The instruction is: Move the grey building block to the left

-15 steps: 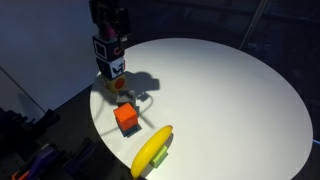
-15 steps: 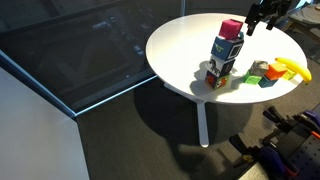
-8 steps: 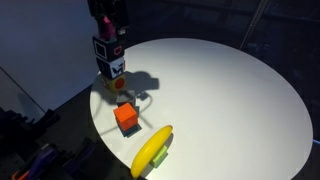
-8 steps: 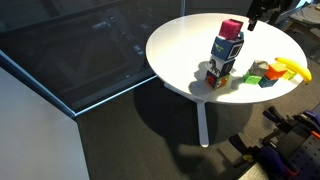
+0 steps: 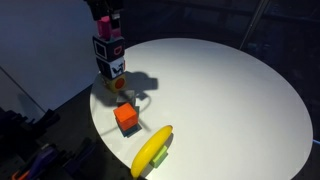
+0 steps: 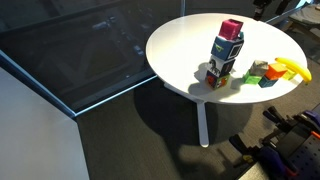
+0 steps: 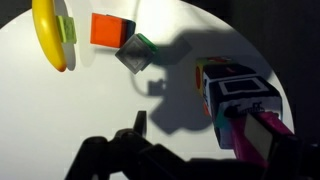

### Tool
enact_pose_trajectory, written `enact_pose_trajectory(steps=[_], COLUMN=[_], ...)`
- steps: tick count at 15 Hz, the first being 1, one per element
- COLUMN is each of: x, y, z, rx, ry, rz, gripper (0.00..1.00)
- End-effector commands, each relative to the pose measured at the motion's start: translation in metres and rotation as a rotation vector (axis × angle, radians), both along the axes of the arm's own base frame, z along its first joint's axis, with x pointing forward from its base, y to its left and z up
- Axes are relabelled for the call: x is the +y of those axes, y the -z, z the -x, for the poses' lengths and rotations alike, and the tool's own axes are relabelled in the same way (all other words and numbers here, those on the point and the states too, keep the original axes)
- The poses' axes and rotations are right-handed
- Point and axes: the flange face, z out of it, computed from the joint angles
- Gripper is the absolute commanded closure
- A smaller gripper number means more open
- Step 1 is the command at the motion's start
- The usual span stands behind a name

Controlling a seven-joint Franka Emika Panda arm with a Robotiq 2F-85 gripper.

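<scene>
The grey building block (image 7: 132, 54) lies tilted on a green block next to the orange block (image 7: 108, 28), with a green edge showing under it. It shows small in an exterior view (image 5: 118, 86), partly in shadow. My gripper (image 7: 185, 135) is high above the table beside the stack of patterned cubes (image 7: 235, 92), well away from the grey block. One dark finger (image 7: 138, 124) shows; the other shows in front of the pink cube. The gripper holds nothing and looks open. In both exterior views only its lower end shows at the top edge (image 5: 105, 12) (image 6: 262, 5).
A yellow banana (image 7: 48, 35) lies on a green piece (image 7: 68, 30) beside the orange block (image 5: 125, 118). The patterned stack (image 5: 108, 55) (image 6: 226, 50) has a pink cube on top. The round white table (image 5: 220, 100) drops off to dark floor all around.
My gripper has risen straight up from above the stack, nearly out of both exterior views. The blocks, the stack and the banana have not moved.
</scene>
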Motion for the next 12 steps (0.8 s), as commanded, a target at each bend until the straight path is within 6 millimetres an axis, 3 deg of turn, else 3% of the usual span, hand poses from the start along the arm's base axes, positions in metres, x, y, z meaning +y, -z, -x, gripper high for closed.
enact_pose_trajectory(steps=[1, 12], x=[0.005, 0.014], y=[-0.021, -0.041], z=[0.014, 0.052], rx=[-0.017, 0.034], ry=[-0.004, -0.099], rz=[-0.014, -0.033], gripper=[0.0, 0.0])
